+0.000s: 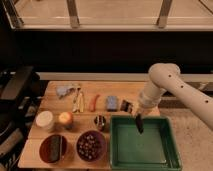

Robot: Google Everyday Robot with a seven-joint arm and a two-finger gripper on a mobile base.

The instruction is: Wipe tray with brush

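While clamped on the small slim black brush (139,125), dangling lengthwise straight below the pincer (138,116), poised over the big shallow green plastic tray (172,146) right underneath, so probably just lower and sweep.

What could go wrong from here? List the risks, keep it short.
1. The gripper, above the rear of the tray, holds the brush pointing down; pressing hard could twist it in the grip.
2. A sideways stroke could push the tray into the small metal cup, which stands close to its left rim.
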